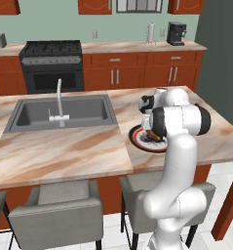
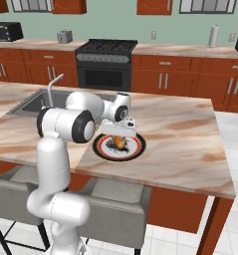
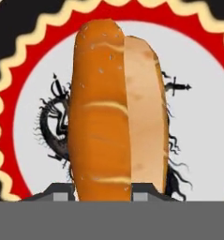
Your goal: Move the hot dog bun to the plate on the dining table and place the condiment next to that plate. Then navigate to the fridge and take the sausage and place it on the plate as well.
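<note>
closed on the hot dog bun [image 3: 115,112], gripper [image 2: 119,141] poised low above the plate [image 2: 135,150] near the dining table [image 2: 190,134] edge, bun over the plate's white centre

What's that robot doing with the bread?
The white robot arm's gripper is shut on the hot dog bun and holds it right over the plate on the dining table. It looks about to set the bun down on the plate.
</note>
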### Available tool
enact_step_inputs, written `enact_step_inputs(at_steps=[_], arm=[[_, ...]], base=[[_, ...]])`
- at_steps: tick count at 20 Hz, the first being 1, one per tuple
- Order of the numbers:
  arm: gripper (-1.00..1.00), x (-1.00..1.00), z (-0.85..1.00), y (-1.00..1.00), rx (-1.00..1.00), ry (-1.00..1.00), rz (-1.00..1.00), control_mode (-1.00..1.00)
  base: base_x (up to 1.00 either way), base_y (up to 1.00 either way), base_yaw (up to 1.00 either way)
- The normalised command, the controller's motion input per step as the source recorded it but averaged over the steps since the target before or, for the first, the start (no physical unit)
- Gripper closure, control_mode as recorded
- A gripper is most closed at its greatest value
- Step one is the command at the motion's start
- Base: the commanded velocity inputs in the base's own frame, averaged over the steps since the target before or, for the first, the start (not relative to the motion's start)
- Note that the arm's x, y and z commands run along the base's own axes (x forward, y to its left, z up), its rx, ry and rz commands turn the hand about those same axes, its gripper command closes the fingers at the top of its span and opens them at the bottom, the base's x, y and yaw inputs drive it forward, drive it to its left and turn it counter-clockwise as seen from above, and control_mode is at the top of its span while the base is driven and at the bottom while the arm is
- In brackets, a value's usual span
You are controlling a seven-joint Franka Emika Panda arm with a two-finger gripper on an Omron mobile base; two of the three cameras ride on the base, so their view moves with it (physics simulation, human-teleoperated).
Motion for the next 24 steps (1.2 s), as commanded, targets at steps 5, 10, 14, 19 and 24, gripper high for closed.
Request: enact_step_inputs(at_steps=[5, 10, 14, 19, 24], arm=[[-1.00, 0.00, -0.18, 0.01, 0.00, -0.06, 0.00, -1.00], [-1.00, 0.00, 0.00, 0.00, 0.00, -0.05, 0.00, -1.00], [-1.00, -0.01, 0.11, 0.00, 0.00, 0.00, -0.03, -1.00], [-1.00, -0.06, 0.28, 0.00, 0.00, -0.03, -0.05, -1.00], [-1.00, -0.31, 0.77, 0.00, 0.00, -0.16, -0.01, -1.00]], base=[[0.00, 0.00, 0.00], [0.00, 0.00, 0.00], [0.00, 0.00, 0.00], [0.00, 0.00, 0.00], [0.00, 0.00, 0.00]])
